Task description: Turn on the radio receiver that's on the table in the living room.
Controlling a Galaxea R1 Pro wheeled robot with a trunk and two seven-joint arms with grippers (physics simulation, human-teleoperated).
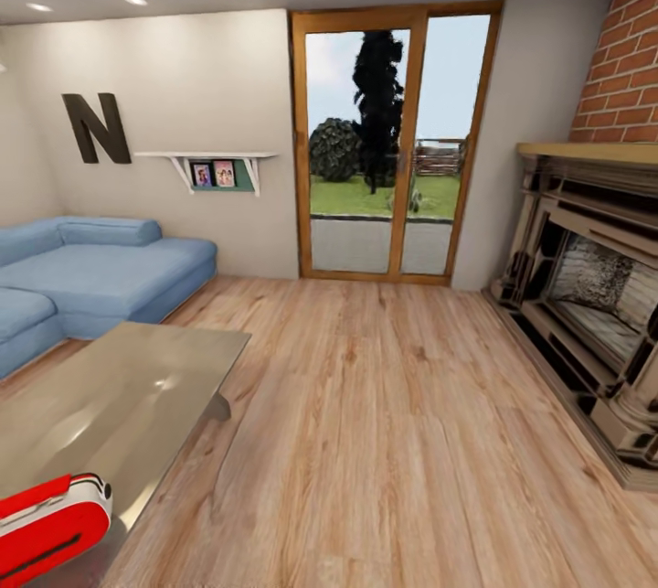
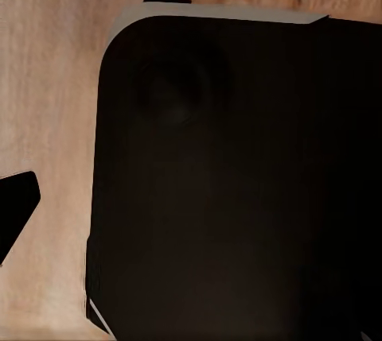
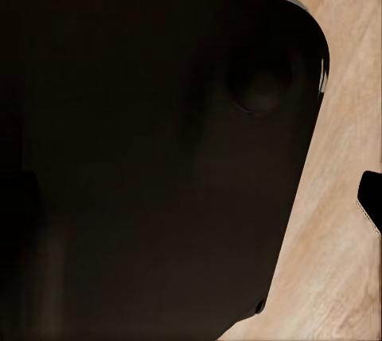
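Across the head view spreads the living room: a light plank floor (image 1: 384, 442) runs back to beige walls (image 1: 210, 94) and a wood-framed glass door (image 1: 393, 144) that looks out on grass and a dark tree. At right stands a brick fireplace (image 1: 594, 295) with a pale mantel and a dark, stepped surround. At left a blue corner sofa (image 1: 91, 272) fills the corner, below a big dark letter N (image 1: 96, 126) and a small white shelf (image 1: 215, 165) holding two pictures. Three round ceiling lights (image 1: 137, 0) glow above.

Nearer, at lower left, the table (image 1: 119, 396) shows its glossy grey-taupe top, which mirrors the room's light. On its near end, at the bottom left corner of the view, lies the radio (image 1: 46, 519), red with a white rim and a dark slot on its face; the frame cuts it off, so only part shows.

Each wrist view looks down on a large dark panel with rounded corners, (image 2: 239, 182) for the left and (image 3: 151, 150) for the right, over the plank floor (image 3: 350, 277). A dark tip pokes in at the edge of each, (image 2: 16, 206) and (image 3: 371, 198), too little to say whether either gripper is released or clenched.
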